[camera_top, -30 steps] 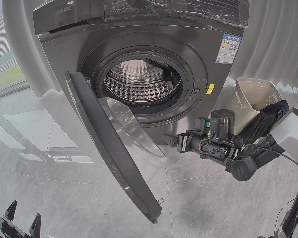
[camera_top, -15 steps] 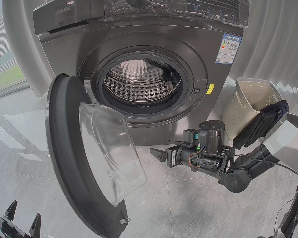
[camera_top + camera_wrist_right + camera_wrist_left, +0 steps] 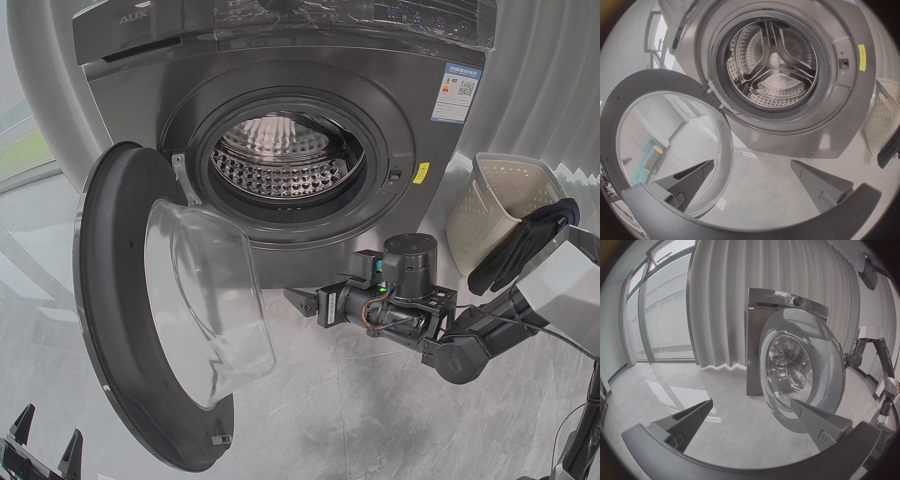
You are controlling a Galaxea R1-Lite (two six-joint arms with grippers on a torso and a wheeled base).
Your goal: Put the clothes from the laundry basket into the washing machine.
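Bright, even daylight comes from the tall window [image 3: 659, 308] on the robot's left and lies in pale patches on the glossy floor [image 3: 681, 396]. The steel drum [image 3: 275, 147] glints, the door glass [image 3: 200, 300] carries reflections, and what seems to be plastic film glares along the control panel [image 3: 375, 19]. Both wrist views bend strongly and darken at their corners.

Washing machine [image 3: 753, 365], door [image 3: 829, 362] open, tool [image 3: 751, 402] spread

One washing machine [image 3: 400, 106] is counted, with one door [image 3: 119, 300] and one drum [image 3: 281, 172]. One laundry basket [image 3: 481, 219] and one dark garment [image 3: 525, 244] are seen. Two stickers [image 3: 457, 94] [image 3: 422, 172] are counted on the machine's front.
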